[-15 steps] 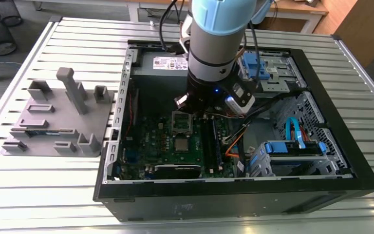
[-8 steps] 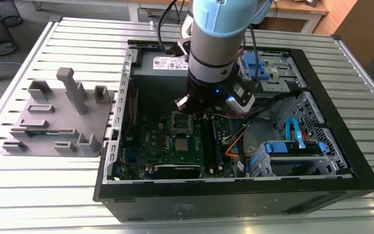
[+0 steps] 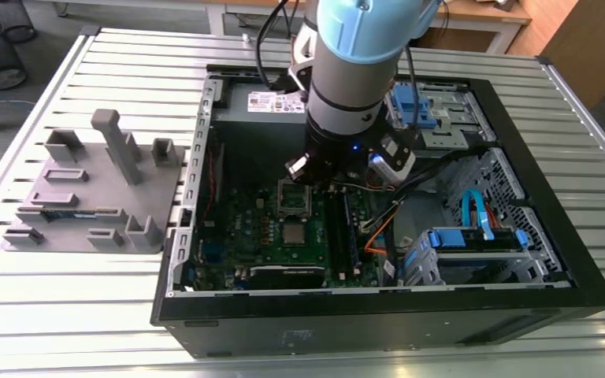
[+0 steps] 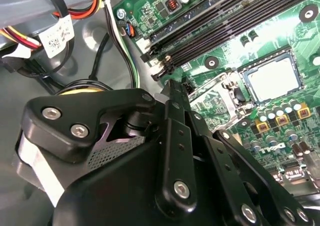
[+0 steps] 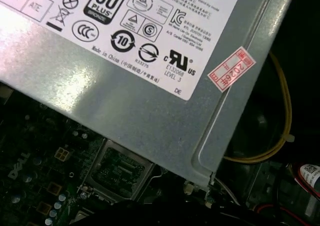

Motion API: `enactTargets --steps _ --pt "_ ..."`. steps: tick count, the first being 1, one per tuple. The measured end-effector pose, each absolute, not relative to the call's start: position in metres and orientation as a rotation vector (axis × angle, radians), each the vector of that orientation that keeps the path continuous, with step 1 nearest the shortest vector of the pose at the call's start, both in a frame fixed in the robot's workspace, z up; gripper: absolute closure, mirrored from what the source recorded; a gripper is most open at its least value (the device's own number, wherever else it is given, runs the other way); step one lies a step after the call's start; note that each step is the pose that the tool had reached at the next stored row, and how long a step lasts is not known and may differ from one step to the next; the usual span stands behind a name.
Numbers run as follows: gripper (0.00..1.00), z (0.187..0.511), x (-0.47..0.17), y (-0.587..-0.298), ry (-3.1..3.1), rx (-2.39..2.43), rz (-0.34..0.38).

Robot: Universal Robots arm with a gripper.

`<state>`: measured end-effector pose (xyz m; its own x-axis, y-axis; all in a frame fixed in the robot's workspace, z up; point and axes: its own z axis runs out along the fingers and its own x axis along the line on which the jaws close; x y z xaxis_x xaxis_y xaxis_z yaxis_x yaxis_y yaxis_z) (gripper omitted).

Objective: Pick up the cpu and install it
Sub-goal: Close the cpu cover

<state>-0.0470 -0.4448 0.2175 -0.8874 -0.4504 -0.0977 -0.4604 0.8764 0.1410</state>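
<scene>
Light-blue and grey arm [image 3: 350,71] with black, screw-studded linkage [image 4: 175,151].

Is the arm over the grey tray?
No, the arm hangs inside the open case, over the green board; the tray sits apart.

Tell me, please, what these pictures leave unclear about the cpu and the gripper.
Gripper: no doubt about whether it holds anything; it is shut and empty.
Cpu: the pale square in the socket looks like it, but glare in the second wrist view and smallness in the exterior view leave that unsure.
Tray: what its slots hold; too small in the exterior view.
</scene>
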Motion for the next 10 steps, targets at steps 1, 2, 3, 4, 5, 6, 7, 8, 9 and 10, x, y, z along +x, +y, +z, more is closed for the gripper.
enactTargets --steps 1,2,3,4,5,6,7,8,9,10 --pt "0.89 0.2173 -0.0469 -0.4447 2.981 -0.733 0.248" --pt "0.89 0.2171 -0.0467 -0.4448 2.979 -0.747 0.248" --pt "0.89 0.2168 -0.0465 -0.4448 2.975 -0.763 0.249" --pt "0.89 0.2165 -0.0464 -0.4448 2.972 -0.782 0.250" --pt "0.89 0.2162 -0.0463 -0.4448 2.967 -0.801 0.250" --pt "0.89 0.2159 -0.0462 -0.4448 2.963 -0.820 0.251" --pt "0.89 0.2155 -0.0461 -0.4448 2.959 -0.838 0.252" --pt "0.89 0.2152 -0.0461 -0.4448 2.955 -0.854 0.255" --pt "0.89 0.2148 -0.0461 -0.4449 2.950 -0.869 0.260" --pt "0.89 0.2144 -0.0461 -0.4448 2.945 -0.878 0.269"
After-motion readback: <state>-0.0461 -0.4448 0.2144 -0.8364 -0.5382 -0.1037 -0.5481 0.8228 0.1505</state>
